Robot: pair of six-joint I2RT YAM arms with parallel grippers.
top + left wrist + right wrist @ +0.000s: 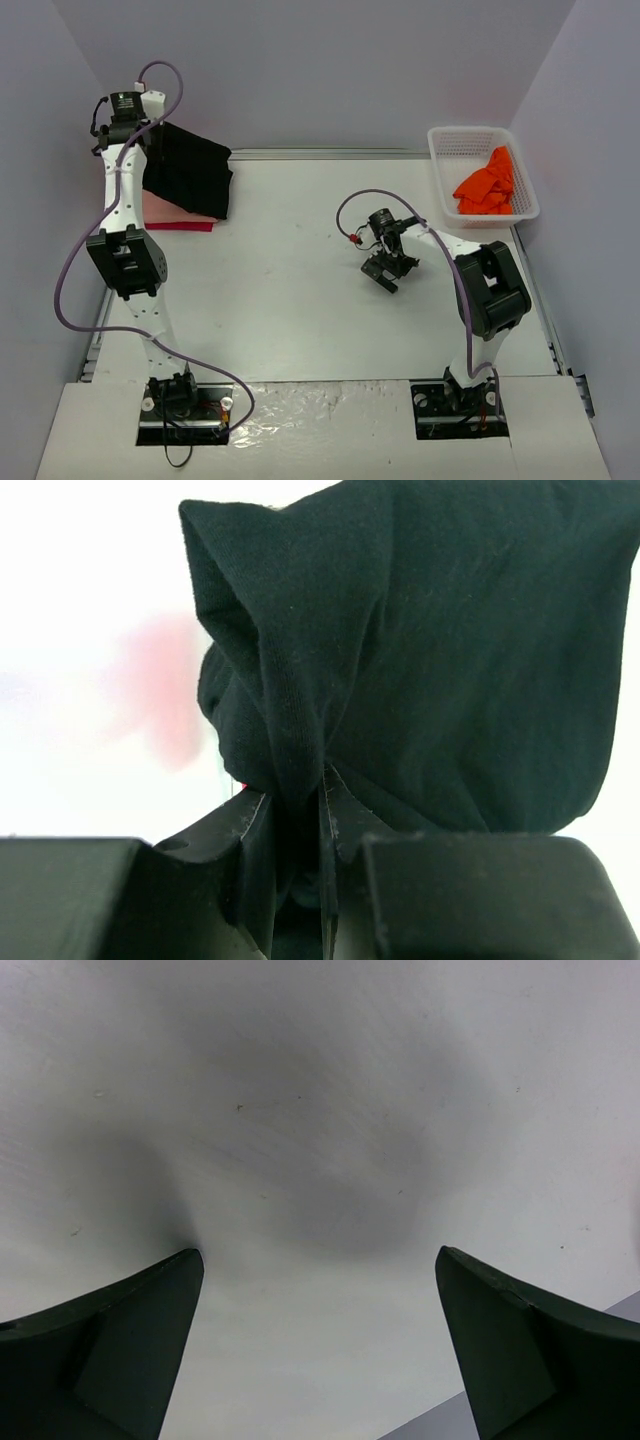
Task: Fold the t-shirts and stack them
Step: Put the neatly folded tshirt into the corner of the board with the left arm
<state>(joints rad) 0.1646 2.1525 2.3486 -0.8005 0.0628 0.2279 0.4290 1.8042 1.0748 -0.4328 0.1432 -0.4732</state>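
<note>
We are pinching the black t-shirt (420, 650) with the left gripper (298, 792). Its jaws are clenching on a bunched fold of the cloth, and in the left wrist view the fabric is rising from between the two fingers (250, 845) in a peaked, hood-like drape. From above, the left arm is reaching to the far left corner of the table (300, 300). The black t-shirt (192, 172) is hanging from the raised gripper end and sloping down to the right, with its lower part resting on the pile beneath.

Under it the salmon-pink t-shirt (165, 208) is lying flat near the left wall. A narrow strip of the red t-shirt (188, 227) is showing along the pile's near edge, under the pink one. In the left wrist view a pale pink patch is showing beyond the black cloth, too blurred for us to name it.

We are holding the right gripper (385, 268) well apart from the pile, right of the table's middle. In the right wrist view this gripper (320, 1254) is released, its fingers (120, 1345) are standing wide, and only bare table surface is lying below.

The orange t-shirt (487, 185) is sitting crumpled in the white mesh basket (445, 145) at the far right corner of the table.
</note>
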